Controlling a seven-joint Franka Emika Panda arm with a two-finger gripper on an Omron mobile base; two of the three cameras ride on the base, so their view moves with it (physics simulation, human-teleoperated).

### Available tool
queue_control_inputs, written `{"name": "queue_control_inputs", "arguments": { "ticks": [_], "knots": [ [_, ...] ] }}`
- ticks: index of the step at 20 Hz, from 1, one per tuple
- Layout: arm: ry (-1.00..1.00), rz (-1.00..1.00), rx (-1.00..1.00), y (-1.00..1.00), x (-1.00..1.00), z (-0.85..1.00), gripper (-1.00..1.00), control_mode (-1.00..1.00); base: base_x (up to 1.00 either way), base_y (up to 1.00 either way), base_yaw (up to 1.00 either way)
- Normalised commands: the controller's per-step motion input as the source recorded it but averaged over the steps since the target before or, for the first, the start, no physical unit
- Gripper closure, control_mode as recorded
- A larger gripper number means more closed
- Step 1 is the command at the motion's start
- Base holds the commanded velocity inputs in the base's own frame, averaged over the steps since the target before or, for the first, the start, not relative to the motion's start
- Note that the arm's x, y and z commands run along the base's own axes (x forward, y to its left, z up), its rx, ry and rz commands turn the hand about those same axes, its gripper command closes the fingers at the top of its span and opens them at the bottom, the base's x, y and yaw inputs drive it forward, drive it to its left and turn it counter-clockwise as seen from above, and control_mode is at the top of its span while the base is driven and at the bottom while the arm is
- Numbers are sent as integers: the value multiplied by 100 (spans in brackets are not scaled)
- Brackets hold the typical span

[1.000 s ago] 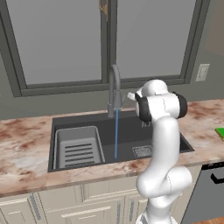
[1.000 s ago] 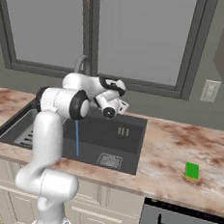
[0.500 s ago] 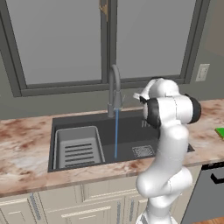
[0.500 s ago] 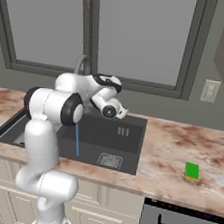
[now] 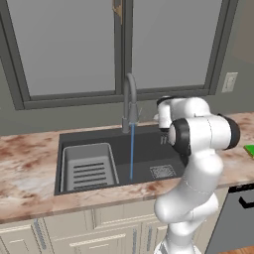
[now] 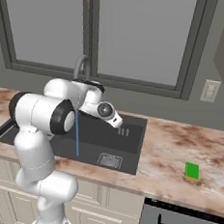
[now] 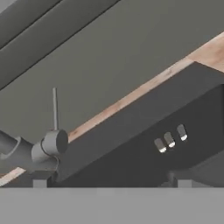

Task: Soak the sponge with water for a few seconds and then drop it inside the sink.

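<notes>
The sponge (image 6: 191, 171), green with a yellow layer, lies flat on the marble counter well to the right of the sink (image 6: 129, 152); in the left base view the sponge (image 5: 249, 150) sits at the right edge. A thin blue stream of water (image 5: 132, 151) falls from the gooseneck faucet (image 5: 130, 99) into the dark basin. My gripper (image 6: 118, 124) hovers over the sink's back right part, right of the faucet and far from the sponge. In the hand view the gripper (image 7: 111, 183) is open, its tips wide apart with nothing between them.
A lighter grey slotted rack (image 5: 89, 166) fills the sink's left part, and a square drain grate (image 5: 162, 171) lies right of the stream. The faucet's base and thin lever (image 7: 49, 146) are close on the hand's left. A window and wall rise behind the counter.
The elbow has drawn back from the sink while the hand stayed near the faucet, turning a little. The water keeps running and the sponge has not moved.
</notes>
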Motion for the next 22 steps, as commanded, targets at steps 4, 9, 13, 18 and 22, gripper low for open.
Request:
{"name": "queue_control_inputs", "arguments": {
  "ticks": [4, 9, 13, 18, 22],
  "knots": [
    [34, 0, 2, -29, -53, 0, -100, -100, 0, 0, 0],
    [24, -2, 6, -35, -52, 36, -100, -100, 0, 0, 0],
    [18, -2, 7, -33, -46, 57, -100, -100, 0, 0, 0],
    [18, 0, 3, -13, -28, 21, -100, -100, 0, 0, 0],
    [17, 2, 0, -3, -1, -1, -100, -100, 0, 0, 0]
  ]
}}
